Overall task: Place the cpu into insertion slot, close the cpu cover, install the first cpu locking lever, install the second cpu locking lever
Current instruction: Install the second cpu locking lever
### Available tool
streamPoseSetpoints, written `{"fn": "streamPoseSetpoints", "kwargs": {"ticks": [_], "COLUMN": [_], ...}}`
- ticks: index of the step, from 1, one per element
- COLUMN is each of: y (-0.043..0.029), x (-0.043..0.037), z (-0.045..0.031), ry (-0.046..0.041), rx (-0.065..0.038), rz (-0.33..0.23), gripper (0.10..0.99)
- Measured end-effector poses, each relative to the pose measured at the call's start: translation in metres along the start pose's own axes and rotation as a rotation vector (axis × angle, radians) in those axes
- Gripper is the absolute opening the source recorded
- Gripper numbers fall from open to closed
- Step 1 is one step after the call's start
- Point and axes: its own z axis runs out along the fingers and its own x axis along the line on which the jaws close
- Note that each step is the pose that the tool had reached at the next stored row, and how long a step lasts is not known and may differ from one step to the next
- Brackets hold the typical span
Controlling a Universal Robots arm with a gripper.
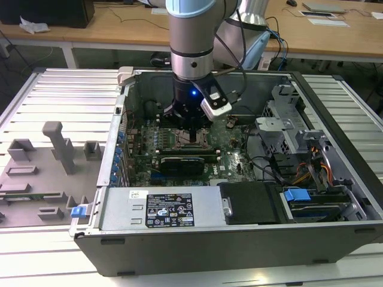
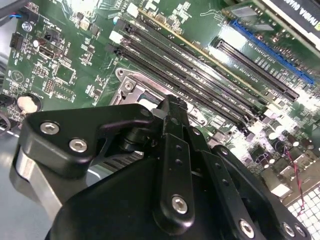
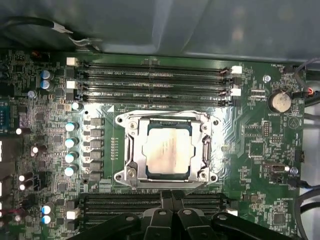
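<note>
The cpu (image 3: 167,149), a pale silvery square, lies flat in the insertion slot (image 3: 168,176), whose dark rim shows around it. The cpu cover (image 3: 134,150) is down over it as a metal frame, with the chip's face showing through the window. Thin lever rods (image 3: 165,113) run along the frame's edges; whether they are latched I cannot tell. My gripper (image 3: 172,196) hangs just beside the socket with its black fingers pressed together and nothing between them. In the second wrist view the gripper (image 2: 171,102) partly hides the socket's corner (image 2: 131,85). In the exterior view the gripper (image 1: 191,135) stands over the board's middle.
The green motherboard (image 1: 233,158) lies in an open computer case (image 1: 197,239). Black memory slots (image 3: 155,82) flank the socket on two sides. Capacitors (image 3: 70,142) stand in a row beside it. Drive cages and cables (image 1: 311,161) fill the exterior view's right. A grey fixture tray (image 1: 42,161) sits at its left.
</note>
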Motion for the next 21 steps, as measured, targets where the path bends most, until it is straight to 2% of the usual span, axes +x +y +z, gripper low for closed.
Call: {"fn": "streamPoseSetpoints", "kwargs": {"ticks": [3,6,7,11,12,21], "y": [-0.0040,-0.0064,-0.0075,-0.0126,-0.0155,-0.0305], "x": [0.0007,0.0060,0.0092,0.0152,0.0174,0.0294], "z": [-0.0005,0.0006,0.0013,0.0026,0.0034,0.0085], "ry": [-0.0001,-0.0004,-0.0006,-0.0013,-0.0015,-0.0027], "rx": [0.000,-0.018,-0.029,-0.061,-0.073,-0.132], "rz": [0.000,0.001,0.002,0.005,0.006,0.011], "gripper": [0.106,0.106,0.106,0.106,0.106,0.106]}}
